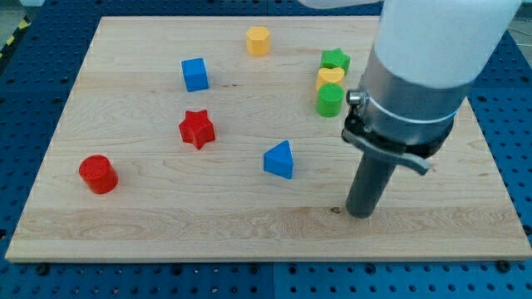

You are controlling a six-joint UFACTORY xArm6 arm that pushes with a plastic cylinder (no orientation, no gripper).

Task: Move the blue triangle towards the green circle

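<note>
The blue triangle (280,159) lies near the board's middle, a little toward the view's bottom. The green circle (329,100) stands above and to the right of it, at the lower end of a tight column of blocks. My tip (361,213) rests on the board to the right of and below the blue triangle, apart from it. The rod and the arm's white and grey body rise toward the view's top right and hide part of the board's right side.
A yellow heart (330,77) and a green star (336,59) sit just above the green circle. A yellow hexagon (258,40) lies at the top. A blue cube (194,74), a red star (197,129) and a red cylinder (98,174) lie at the left on the wooden board (150,224).
</note>
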